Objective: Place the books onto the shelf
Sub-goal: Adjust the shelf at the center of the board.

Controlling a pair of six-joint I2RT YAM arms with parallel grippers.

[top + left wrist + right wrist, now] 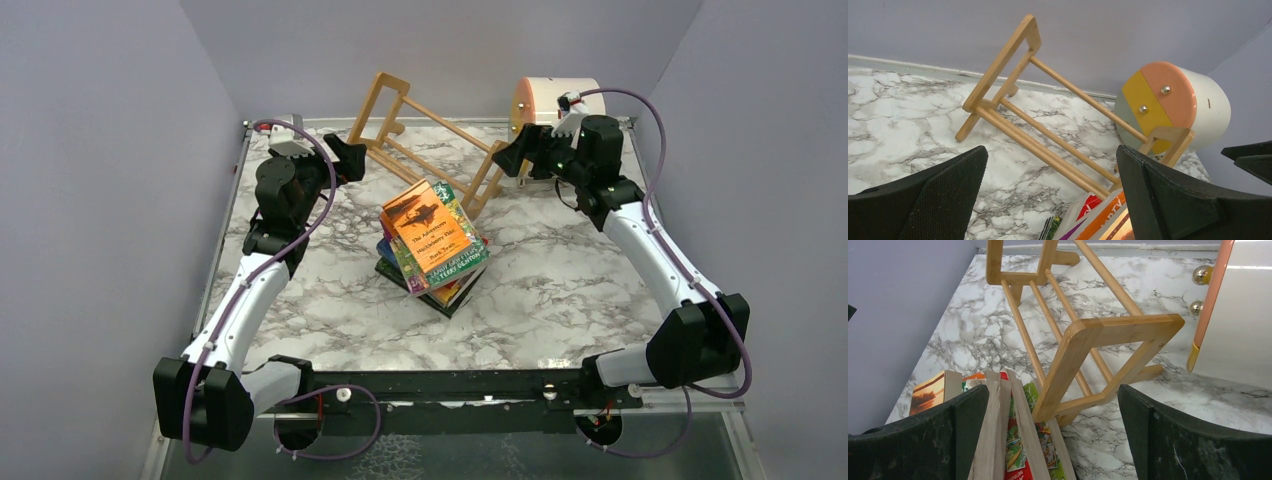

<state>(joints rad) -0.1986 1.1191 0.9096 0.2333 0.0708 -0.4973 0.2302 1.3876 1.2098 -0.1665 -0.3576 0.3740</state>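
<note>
While wide apart, grainy black left fingers and right fingers near the slatted wooden shelf and glossy books.

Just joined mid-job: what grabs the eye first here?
A bright stack of books, orange cover on top, sits mid-table right by the bare light-wood shelf at the back. A cream drum lies beside the shelf's right end. The left fingers and right fingers stand open and empty, flanking the shelf.
</note>
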